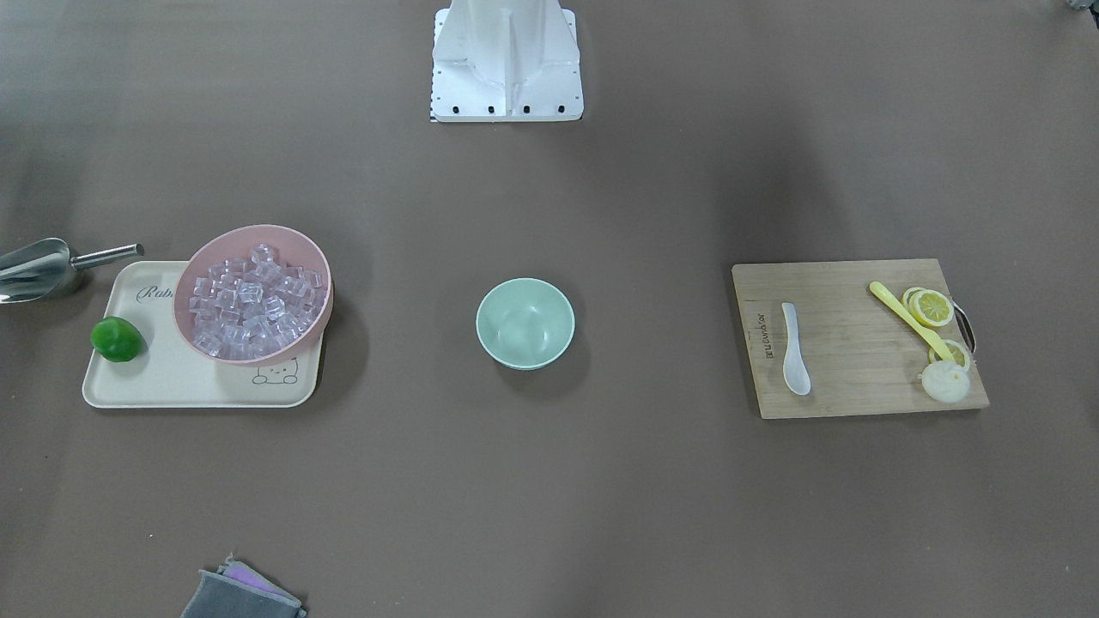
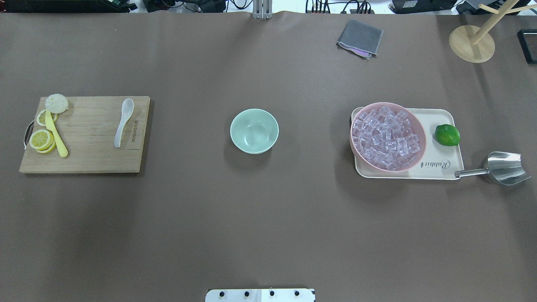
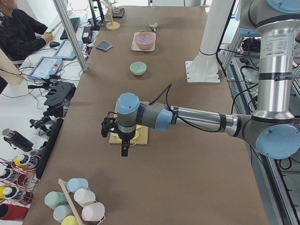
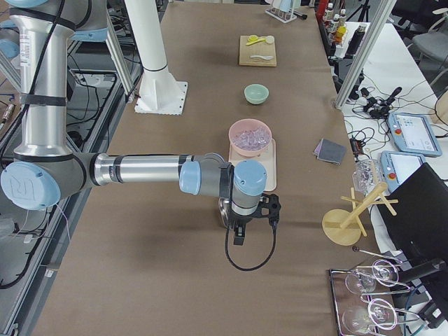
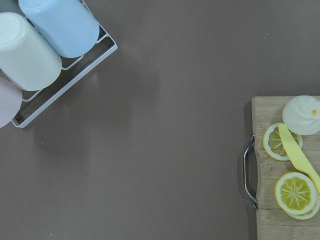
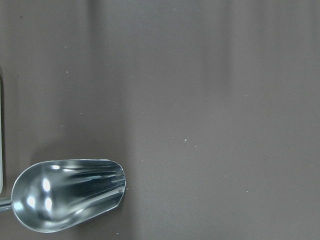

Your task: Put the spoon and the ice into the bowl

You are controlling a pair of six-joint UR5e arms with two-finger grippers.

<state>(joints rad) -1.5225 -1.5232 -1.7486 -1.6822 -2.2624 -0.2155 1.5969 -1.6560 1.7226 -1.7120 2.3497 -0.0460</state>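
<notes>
The white spoon [image 2: 123,123] lies on the wooden cutting board [image 2: 92,151], also seen from the front [image 1: 795,349]. The mint-green bowl [image 2: 254,131] stands empty at the table's middle [image 1: 525,324]. Clear ice cubes [image 2: 386,136] fill the pink bowl [image 1: 258,358] on the cream tray [image 2: 444,167]. My left gripper [image 3: 124,152] hangs beyond the board's outer end; the right gripper [image 4: 238,238] hangs beyond the tray, over the steel scoop [image 6: 70,192]. Both show only in the side views, so I cannot tell if they are open or shut.
On the board lie lemon slices [image 2: 41,139], a long yellow knife [image 2: 56,136] and a white bun [image 2: 56,102]. A lime [image 2: 447,135] sits on the tray. A grey cloth [image 2: 360,38] and a wooden stand [image 2: 472,42] are at the far side. A cup rack [image 5: 45,45] is near the left wrist.
</notes>
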